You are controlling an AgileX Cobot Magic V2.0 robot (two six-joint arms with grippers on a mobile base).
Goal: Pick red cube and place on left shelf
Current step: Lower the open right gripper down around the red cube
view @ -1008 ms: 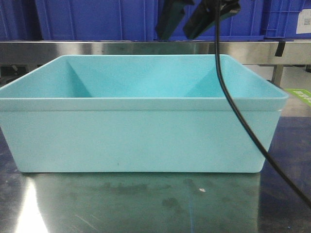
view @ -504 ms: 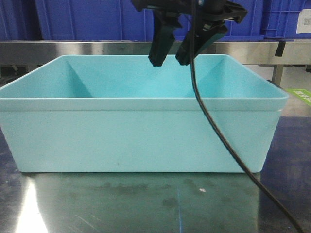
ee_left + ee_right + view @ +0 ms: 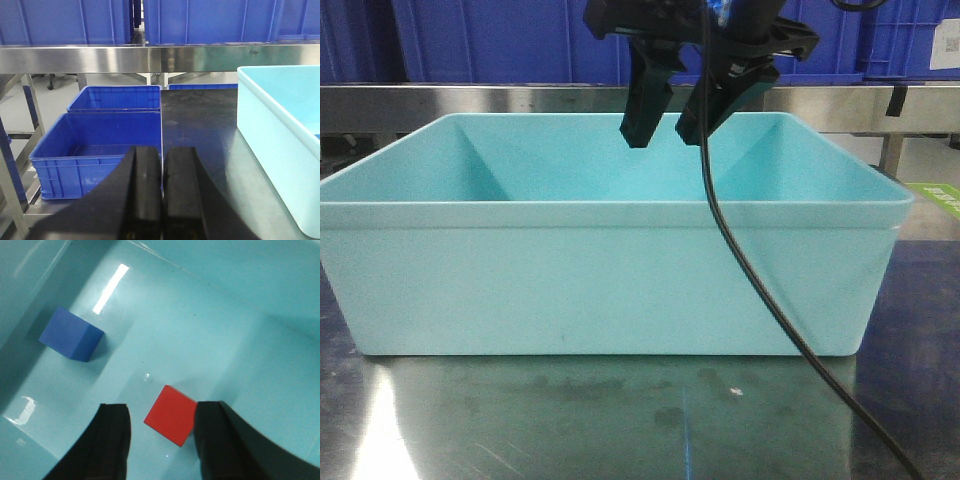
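Right gripper (image 3: 663,135) lower and further left over teal tub (image 3: 620,270), cable (image 3: 720,230) too

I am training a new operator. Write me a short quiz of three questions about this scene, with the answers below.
1. True or false: the red cube lies inside the teal tub.
2. Multiple choice: the right gripper is A) open; B) shut on the red cube; C) shut, holding nothing.
3. Short answer: what colour is the second cube in the tub?
Key: 1 true; 2 A; 3 blue.
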